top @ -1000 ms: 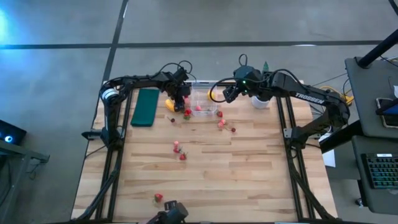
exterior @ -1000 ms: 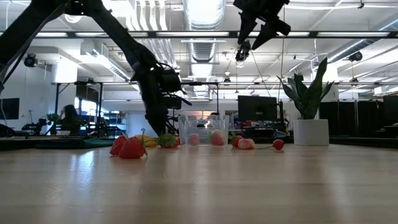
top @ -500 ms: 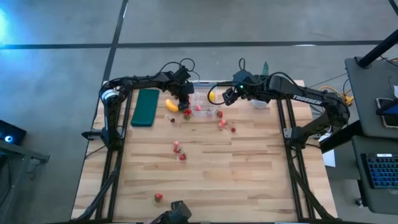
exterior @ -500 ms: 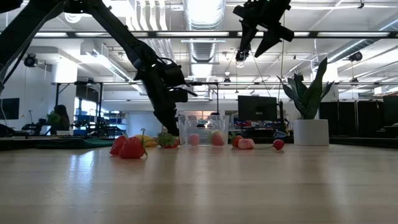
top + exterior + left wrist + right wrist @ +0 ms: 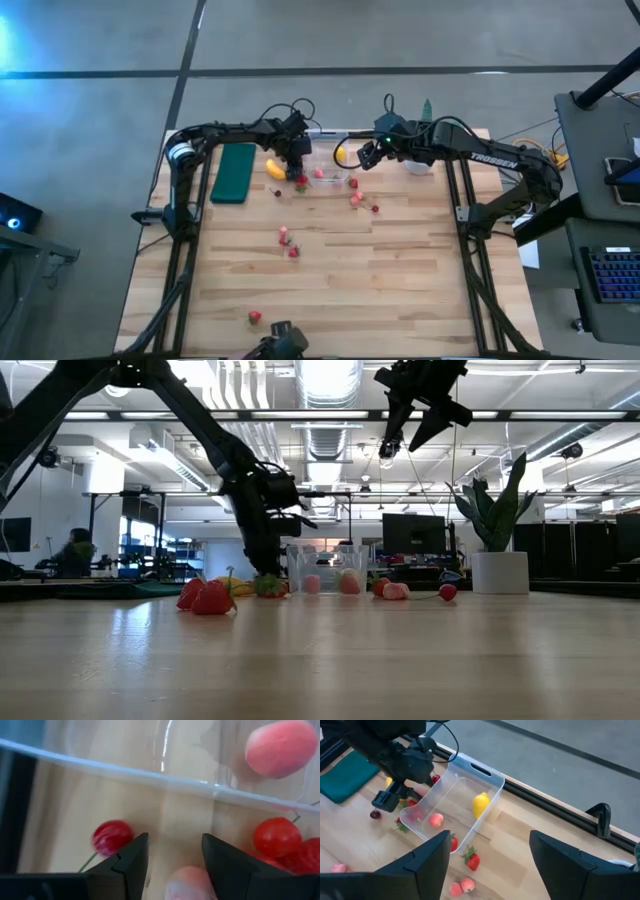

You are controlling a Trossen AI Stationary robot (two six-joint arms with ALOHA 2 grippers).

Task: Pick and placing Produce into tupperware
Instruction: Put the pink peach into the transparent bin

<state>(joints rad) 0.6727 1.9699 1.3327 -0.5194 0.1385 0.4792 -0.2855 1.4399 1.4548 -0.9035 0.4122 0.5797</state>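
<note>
The clear tupperware (image 5: 328, 168) stands at the table's far side and holds the yellow lemon (image 5: 480, 804) and a pink fruit (image 5: 436, 820). My left gripper (image 5: 175, 842) is open, low at the box's left wall (image 5: 165, 780), tips near the table. A pale pink fruit (image 5: 187, 885) shows in the gap between its fingers; whether they touch it, I cannot tell. A red fruit (image 5: 111, 837) lies beside one finger. The banana (image 5: 274, 169) lies left of that gripper. My right gripper (image 5: 490, 837) hangs open, high above the box's right end (image 5: 405, 440).
A dark green pad (image 5: 234, 172) lies at the far left, and a white plant pot (image 5: 500, 572) stands at the far right. Loose red and pink fruits lie right of the box (image 5: 355, 198), at mid-table (image 5: 288, 243) and near the front edge (image 5: 254, 317).
</note>
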